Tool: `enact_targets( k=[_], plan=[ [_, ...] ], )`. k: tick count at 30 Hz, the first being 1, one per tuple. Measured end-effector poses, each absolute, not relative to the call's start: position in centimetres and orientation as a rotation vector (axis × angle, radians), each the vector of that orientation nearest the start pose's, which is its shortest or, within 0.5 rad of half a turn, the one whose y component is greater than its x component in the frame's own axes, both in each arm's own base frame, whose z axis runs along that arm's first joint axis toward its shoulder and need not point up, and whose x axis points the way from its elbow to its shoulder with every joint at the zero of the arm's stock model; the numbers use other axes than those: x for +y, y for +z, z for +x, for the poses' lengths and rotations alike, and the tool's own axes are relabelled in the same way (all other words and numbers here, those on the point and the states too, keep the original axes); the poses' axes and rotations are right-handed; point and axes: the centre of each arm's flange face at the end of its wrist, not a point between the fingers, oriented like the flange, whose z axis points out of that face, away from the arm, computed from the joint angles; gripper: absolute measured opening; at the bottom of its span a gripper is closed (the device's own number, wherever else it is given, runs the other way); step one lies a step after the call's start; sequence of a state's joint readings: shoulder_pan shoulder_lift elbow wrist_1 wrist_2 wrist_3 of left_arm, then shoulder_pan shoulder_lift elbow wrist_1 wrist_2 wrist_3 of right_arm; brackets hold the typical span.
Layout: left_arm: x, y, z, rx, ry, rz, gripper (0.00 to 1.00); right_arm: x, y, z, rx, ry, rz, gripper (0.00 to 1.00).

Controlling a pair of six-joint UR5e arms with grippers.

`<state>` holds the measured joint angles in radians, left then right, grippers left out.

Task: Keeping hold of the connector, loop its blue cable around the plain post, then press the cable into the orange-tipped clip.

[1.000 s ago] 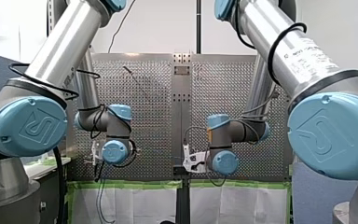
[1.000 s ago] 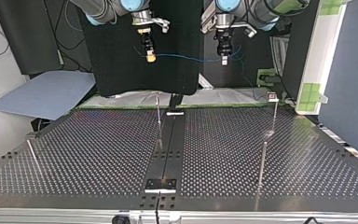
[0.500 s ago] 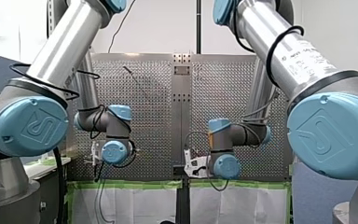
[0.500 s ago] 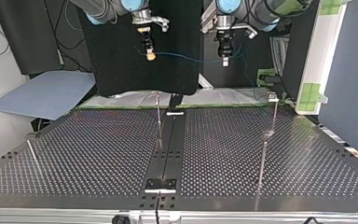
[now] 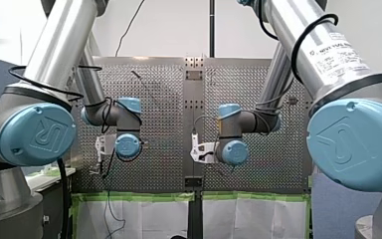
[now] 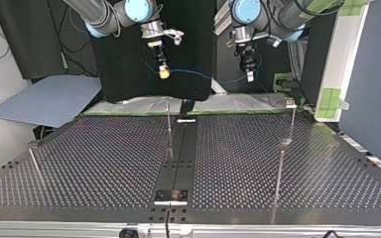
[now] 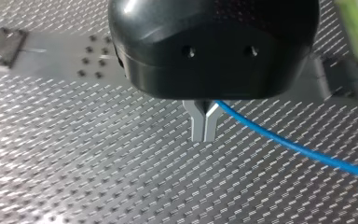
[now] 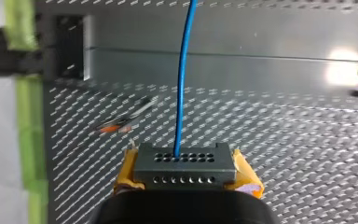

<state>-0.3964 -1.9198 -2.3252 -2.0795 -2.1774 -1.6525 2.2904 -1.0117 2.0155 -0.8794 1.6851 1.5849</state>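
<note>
Your right hand [image 8: 185, 176] pinches the grey connector [image 8: 185, 161] between yellow pads [image 8: 123, 177]. It hangs above the tabletop [image 6: 104, 163], at the top view's left. Blue cable [image 8: 182, 84] leaves the connector's face and runs across to your left hand [image 7: 205, 133]. That hand's metal fingers [image 7: 198, 126] are pressed together, with the cable coming out from between their roots. Orange-tipped clip [image 8: 121, 123] is blurred, ahead of the connector and beside the cable, not touching it.

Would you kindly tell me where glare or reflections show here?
Right wrist view: bright glare patch on the metal strip past the connector and blue cable. Left wrist view: sheen on the housing of my left end effector. Top view: a post mirrored in the table.
</note>
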Motion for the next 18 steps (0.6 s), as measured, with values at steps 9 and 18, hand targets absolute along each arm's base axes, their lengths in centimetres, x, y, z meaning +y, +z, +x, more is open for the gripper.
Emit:
enact_targets(
  k=[9, 18],
  plan=[
    [-22.1, 14.9, 35.3, 1.54, 0.17, -0.296, 0.0, -34.0, 14.7, 45.2, -0.908, 1.635, 1.674, 0.0],
    [-22.3, 20.3, 37.2, 1.463, 0.181, -0.375, 0.0, -36.6, 22.4, 46.0, -0.867, 1.708, 1.591, 0.0]
  ],
)
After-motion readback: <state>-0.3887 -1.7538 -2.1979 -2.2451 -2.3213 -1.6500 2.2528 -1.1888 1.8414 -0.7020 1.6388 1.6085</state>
